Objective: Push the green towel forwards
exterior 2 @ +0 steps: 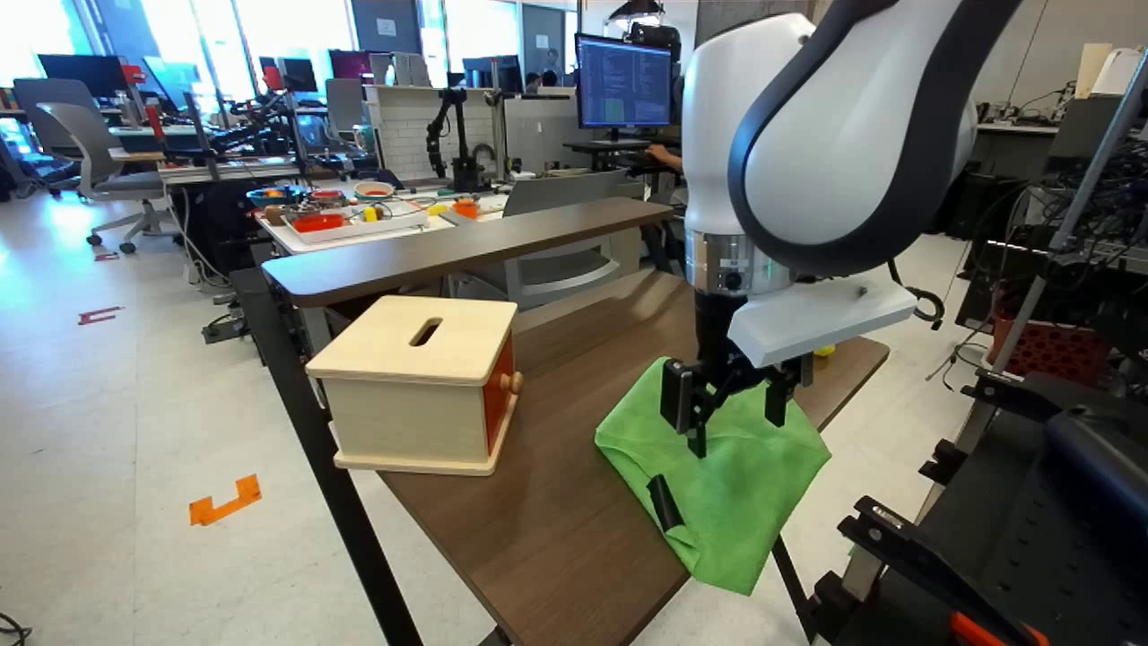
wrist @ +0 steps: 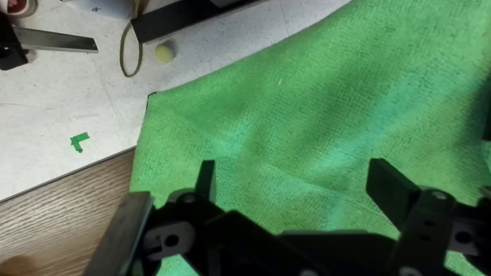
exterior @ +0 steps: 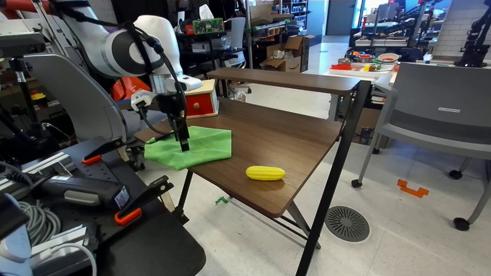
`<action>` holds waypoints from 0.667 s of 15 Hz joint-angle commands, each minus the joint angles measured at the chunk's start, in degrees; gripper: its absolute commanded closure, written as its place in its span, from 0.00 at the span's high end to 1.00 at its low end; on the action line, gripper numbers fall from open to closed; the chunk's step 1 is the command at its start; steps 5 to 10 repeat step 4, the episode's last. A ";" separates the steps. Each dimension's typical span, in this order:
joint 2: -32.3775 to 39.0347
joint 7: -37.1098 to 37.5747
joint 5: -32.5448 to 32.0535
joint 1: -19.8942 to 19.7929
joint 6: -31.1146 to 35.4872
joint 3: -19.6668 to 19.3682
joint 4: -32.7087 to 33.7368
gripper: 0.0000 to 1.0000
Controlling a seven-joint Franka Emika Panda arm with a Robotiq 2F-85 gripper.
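- Now, the gripper [exterior 2: 736,423] points down over the green towel [exterior 2: 744,502], its fingers [wrist: 391,188] well apart with nothing clamped between them; I cannot tell whether the fingertips [wrist: 207,178] touch the cloth.
- To push well, I would lower both fingertips to a light, even press and leave them spread: two contacts should hinder twisting, and a slow, level slide should carry the cloth rather than ruck it.
- Above the gripper, the arm [exterior: 122,53] reaches in from the upper left of an exterior view, bends over and drops its last part nearly upright, a pose that looks fit for a flat sweep.
- The towel lies slightly rumpled, left of centre in an exterior view, partly on the tabletop [exterior: 284,130] and partly past its edge, with floor [wrist: 57,111] showing at the upper left of the wrist view. The overhang may drag, so the press should go on the supported part.
- Farther off, just right of centre, a yellow corn-shaped object [exterior: 265,173] lies on the tabletop, apart from the towel. If forwards means away from the side where the arm enters, it may sit in the path, and the stroke should end short of it.
- Farthest, at the left of an exterior view, a wooden box [exterior 2: 408,413] stands apart from the towel.
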 commanded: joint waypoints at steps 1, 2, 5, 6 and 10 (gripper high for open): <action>-11.73 -1.57 -0.68 -1.12 1.23 -0.19 -7.75 1.00; -14.98 -2.76 -0.86 -1.76 1.58 0.47 -9.75 1.00; -9.63 -1.69 -1.07 -2.07 -0.06 0.84 -4.86 1.00; -9.63 -1.69 -1.07 -2.07 -0.06 0.84 -4.86 1.00; -9.63 -1.69 -1.07 -2.07 -0.06 0.84 -4.86 1.00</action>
